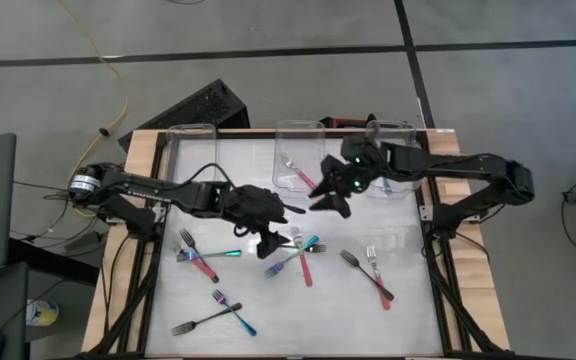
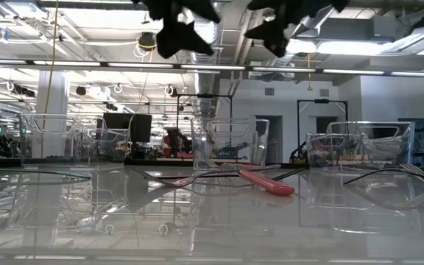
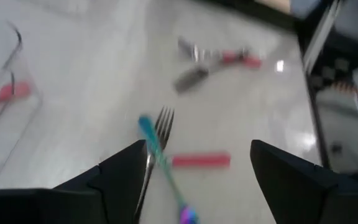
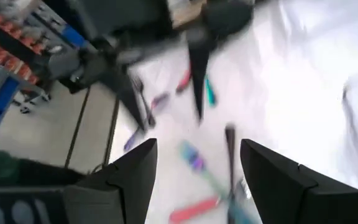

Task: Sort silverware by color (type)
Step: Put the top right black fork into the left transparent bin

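Left claw (image 1: 277, 236) spread, empty, above crossed forks (image 1: 298, 250) at table centre. Right claw (image 1: 328, 196) spread at one o'clock. Forks look light, stiff, slippery; grip mid-handle.

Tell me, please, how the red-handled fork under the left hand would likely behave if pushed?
The red-handled fork lies flat, so it probably slides rather than rolls. The table looks glossy, so likely slippery. The teal fork crosses it and may drag along.

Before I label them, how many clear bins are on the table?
3, along the far edge: left bin, middle bin holding a red-handled fork, right bin partly under the right arm.
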Robot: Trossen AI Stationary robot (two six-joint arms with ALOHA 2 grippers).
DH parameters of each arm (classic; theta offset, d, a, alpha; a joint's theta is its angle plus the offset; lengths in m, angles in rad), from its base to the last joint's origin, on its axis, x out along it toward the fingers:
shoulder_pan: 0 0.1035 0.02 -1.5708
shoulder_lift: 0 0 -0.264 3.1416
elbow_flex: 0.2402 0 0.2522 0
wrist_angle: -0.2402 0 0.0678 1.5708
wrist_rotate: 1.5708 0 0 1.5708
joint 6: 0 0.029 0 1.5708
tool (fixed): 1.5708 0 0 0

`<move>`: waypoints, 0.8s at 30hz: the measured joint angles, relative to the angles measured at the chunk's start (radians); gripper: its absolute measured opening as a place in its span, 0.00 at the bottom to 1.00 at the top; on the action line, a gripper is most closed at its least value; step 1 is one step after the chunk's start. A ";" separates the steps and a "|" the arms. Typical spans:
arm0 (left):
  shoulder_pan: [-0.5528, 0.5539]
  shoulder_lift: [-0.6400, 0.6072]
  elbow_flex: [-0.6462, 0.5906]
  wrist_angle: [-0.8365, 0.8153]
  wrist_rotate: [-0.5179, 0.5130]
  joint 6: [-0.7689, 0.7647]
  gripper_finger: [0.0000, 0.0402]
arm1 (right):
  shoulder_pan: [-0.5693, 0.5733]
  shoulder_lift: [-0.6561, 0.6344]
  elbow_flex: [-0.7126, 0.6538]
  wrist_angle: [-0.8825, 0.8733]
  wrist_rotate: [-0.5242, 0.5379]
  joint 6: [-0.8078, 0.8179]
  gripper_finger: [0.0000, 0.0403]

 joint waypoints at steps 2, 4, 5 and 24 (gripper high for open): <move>0.016 0.000 0.000 -0.043 0.026 0.040 0.67 | 0.038 -0.034 0.000 -0.087 0.050 0.057 0.63; 0.030 0.000 0.000 -0.088 0.027 0.074 0.67 | 0.093 -0.070 0.000 -0.168 0.135 0.118 0.63; 0.035 0.000 0.000 -0.105 0.023 0.091 0.67 | 0.125 -0.091 0.000 -0.221 0.184 0.149 0.63; 0.073 0.007 -0.001 -0.271 -0.060 0.273 0.65 | 0.656 -0.282 -0.216 -0.748 0.686 0.747 0.63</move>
